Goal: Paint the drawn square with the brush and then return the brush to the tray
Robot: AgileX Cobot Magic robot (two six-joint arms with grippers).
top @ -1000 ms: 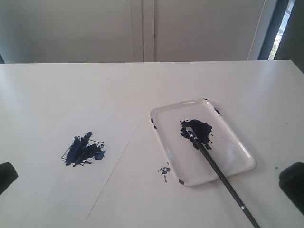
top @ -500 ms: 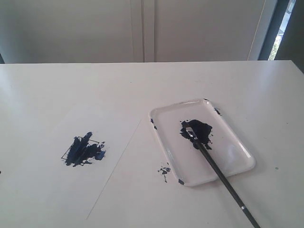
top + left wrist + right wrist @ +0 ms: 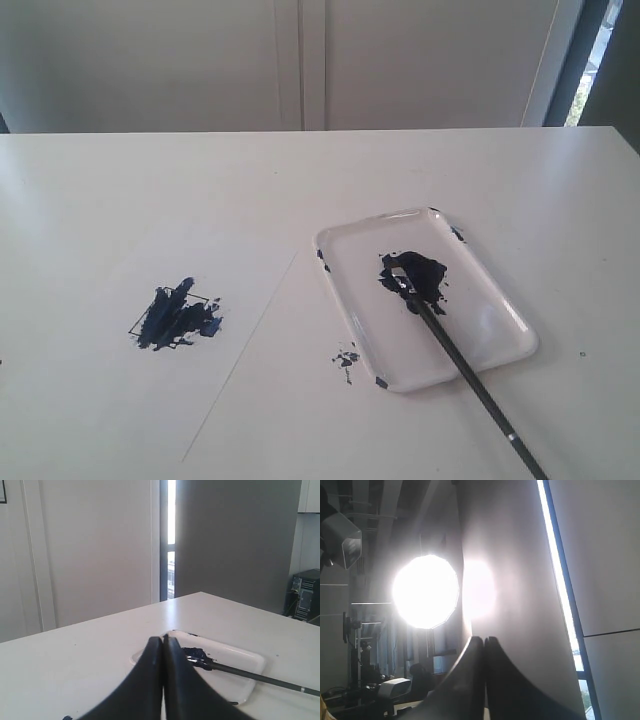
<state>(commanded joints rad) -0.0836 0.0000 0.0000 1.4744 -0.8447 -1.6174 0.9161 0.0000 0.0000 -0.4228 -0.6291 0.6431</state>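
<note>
White tray (image 3: 365,270) with paint-tipped brush (image 3: 460,365)

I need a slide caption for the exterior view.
Brush lies with bristles in the tray's paint blot, handle past the rim; drawn square on paper smeared blue.

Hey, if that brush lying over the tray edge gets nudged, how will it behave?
The brush looks thin, stiff and probably light. Its handle rests across the tray rim, so a nudge would likely roll or pivot it. The bristles sit in the paint blot, so dragging may smear.
</note>
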